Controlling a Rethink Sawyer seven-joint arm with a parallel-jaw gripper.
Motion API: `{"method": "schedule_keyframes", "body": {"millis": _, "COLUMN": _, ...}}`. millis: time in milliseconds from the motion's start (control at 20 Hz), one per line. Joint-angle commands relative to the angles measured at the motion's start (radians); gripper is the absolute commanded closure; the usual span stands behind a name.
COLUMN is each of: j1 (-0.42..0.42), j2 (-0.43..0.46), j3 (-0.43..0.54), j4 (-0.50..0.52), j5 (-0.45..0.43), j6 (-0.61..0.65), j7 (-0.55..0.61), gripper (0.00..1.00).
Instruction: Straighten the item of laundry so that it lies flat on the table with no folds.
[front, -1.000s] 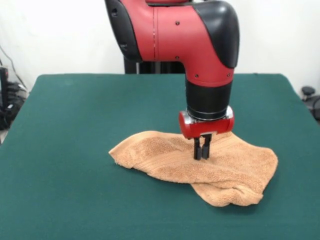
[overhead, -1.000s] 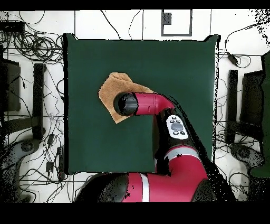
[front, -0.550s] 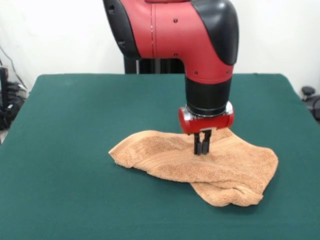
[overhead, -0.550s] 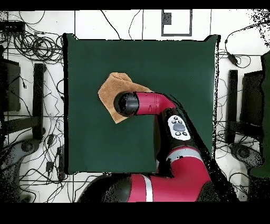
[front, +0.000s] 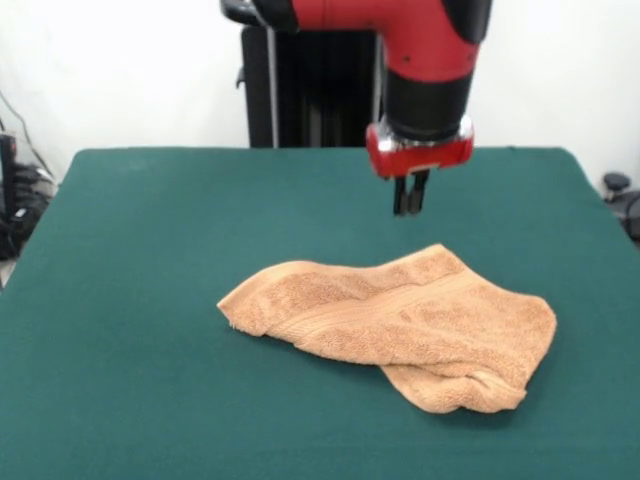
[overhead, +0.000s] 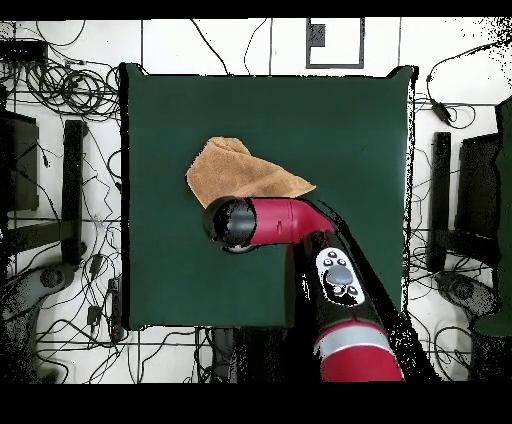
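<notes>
A tan towel (front: 400, 325) lies crumpled near the middle of the green worktop (front: 130, 250). Its left end tapers to a pointed corner, a woven band runs slantwise across it, and its near right corner is doubled under in a thick fold. The straightening looks barely begun: every fold is left to open. Above the towel's far right edge, well clear of it, hangs the red arm's claw (front: 410, 195), its two dark fingers pressed close together and holding nothing. The worktop around the towel carries nothing else, so nothing blocks spreading it. Beyond the worktop's edges, the overhead view shows tangled cables (overhead: 60, 80) on the floor.
</notes>
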Motion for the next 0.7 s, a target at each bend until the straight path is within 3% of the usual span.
{"method": "schedule_keyframes", "body": {"millis": 50, "j1": 0.035, "j2": -0.010, "j3": 0.077, "j4": 0.168, "j5": 0.012, "j6": 0.022, "j7": 0.090, "gripper": 1.00}}
{"method": "schedule_keyframes", "body": {"millis": 400, "j1": 0.019, "j2": 0.058, "j3": 0.085, "j4": 0.131, "j5": -0.050, "j6": -0.274, "j7": 0.110, "gripper": 1.00}}
{"method": "schedule_keyframes", "body": {"millis": 700, "j1": 0.021, "j2": 0.090, "j3": 0.081, "j4": 0.070, "j5": -0.013, "j6": -0.299, "j7": 0.122, "gripper": 1.00}}
